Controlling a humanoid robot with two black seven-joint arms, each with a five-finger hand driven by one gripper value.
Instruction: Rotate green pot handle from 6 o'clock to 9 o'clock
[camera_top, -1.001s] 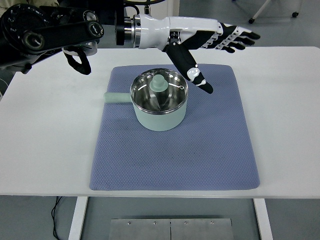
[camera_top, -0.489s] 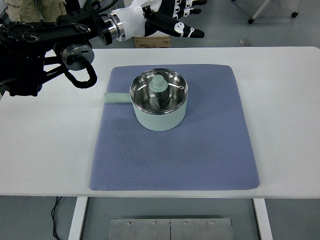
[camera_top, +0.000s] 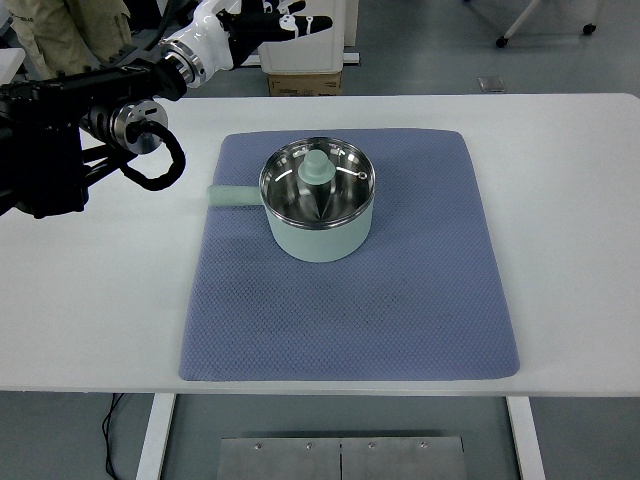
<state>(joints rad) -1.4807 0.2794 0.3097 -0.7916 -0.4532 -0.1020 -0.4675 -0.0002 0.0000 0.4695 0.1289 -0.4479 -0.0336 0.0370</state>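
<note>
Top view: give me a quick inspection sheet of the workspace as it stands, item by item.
Surface: white table with a blue mat lying flat on it.
Job's things: green pot upright on the mat, lid on; its handle points to the picture's left, the 9 o'clock position.
Clutter: nothing seen on the table.
Hands: left hand raised beyond the table's far edge, fingers spread, holding nothing; right hand not in view.
Cables: black cable loop on the left arm; a thin cable hangs under the table.
Surroundings: cardboard box on the floor behind the table; a person's clothing at top left.
</note>
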